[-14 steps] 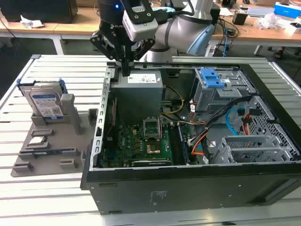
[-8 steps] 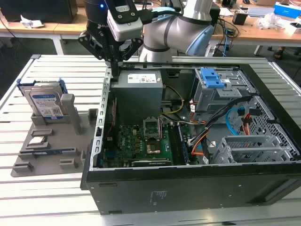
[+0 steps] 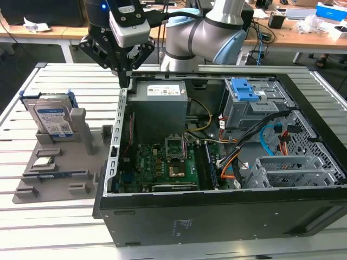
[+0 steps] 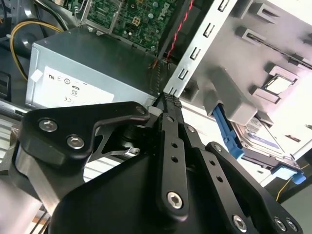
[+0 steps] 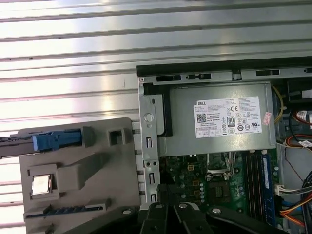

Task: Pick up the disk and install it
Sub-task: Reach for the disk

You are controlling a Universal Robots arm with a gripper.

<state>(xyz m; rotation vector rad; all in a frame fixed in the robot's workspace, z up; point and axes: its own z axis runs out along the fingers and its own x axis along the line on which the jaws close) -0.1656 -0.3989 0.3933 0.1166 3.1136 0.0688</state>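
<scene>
The disk (image 3: pixel 52 116) stands on edge, label facing out, slotted into the back of a grey fixture (image 3: pixel 60 181). That fixture sits on the slatted bench (image 3: pixel 49 230), off to the exterior view's left of the open computer case (image 3: pixel 217 208). The blue carrier frame wraps the disk's edges, seen clearly in the second wrist view (image 4: pixel 225 138).

It looks rigid and fairly dense for its size, with smooth metal faces that could slip. It won't like a knock. The upper half standing proud of the slot is the likely place to take hold, pinching across the two flat faces.

The claw (image 3: pixel 125 81) hangs over the case's rear corner by the power supply (image 3: pixel 160 103), apart from the disk. Its fingers (image 4: pixel 170 105) are pressed together on nothing.
</scene>
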